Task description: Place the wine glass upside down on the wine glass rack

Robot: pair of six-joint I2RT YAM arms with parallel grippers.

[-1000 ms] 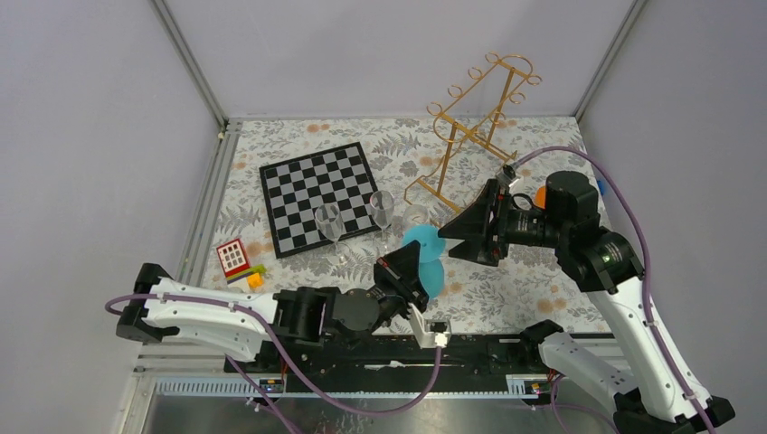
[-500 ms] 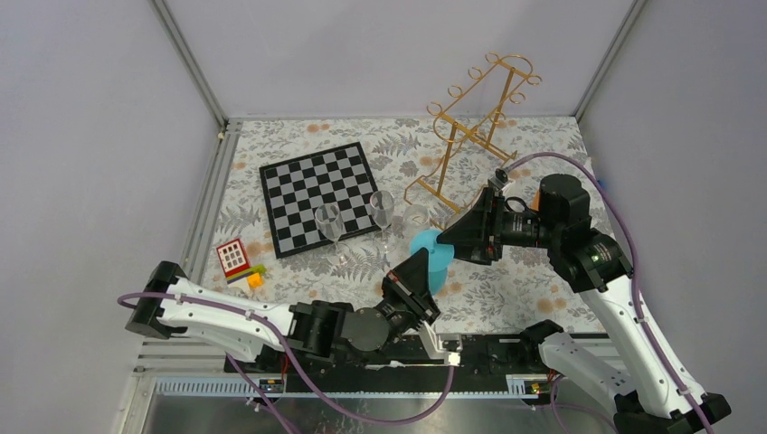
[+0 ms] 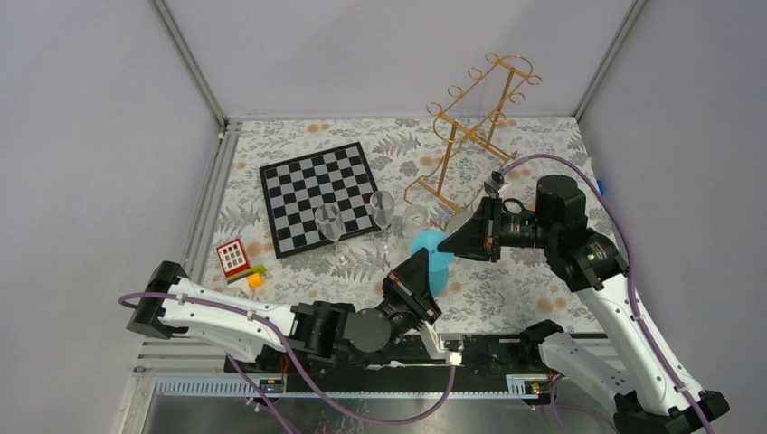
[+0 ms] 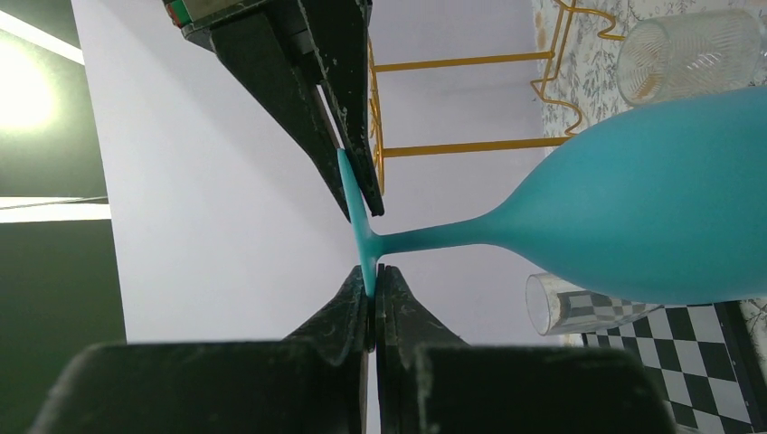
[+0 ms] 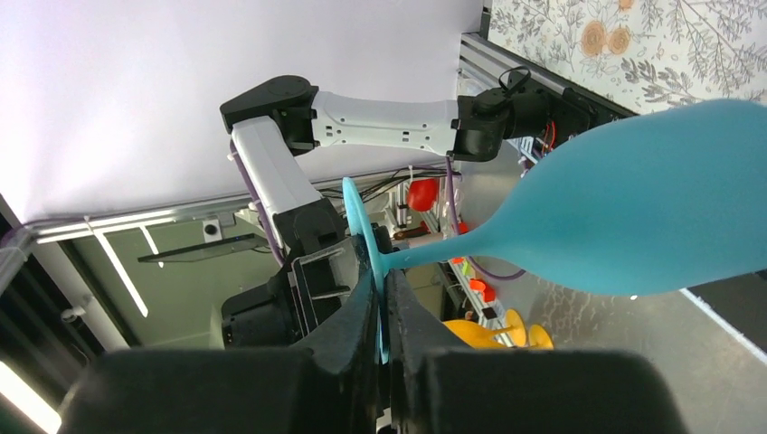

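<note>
Handover | my left pincer (image 4: 372,276) and right pincer (image 5: 380,276) both clamp foot of matte teal wine glass (image 4: 651,217) | regrip for hanging on rack, I judge.

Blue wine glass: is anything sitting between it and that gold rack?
A clear ribbed tumbler stands between the blue wine glass and the near foot of the gold wire rack. Two clear wine glasses stand off to the left.

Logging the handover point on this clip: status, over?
Left gripper shut on wine glass foot. Right gripper shut on same foot, opposite edge. Glass held between both arms, not yet on wine glass rack. Clear glasses stand near rack base.
</note>
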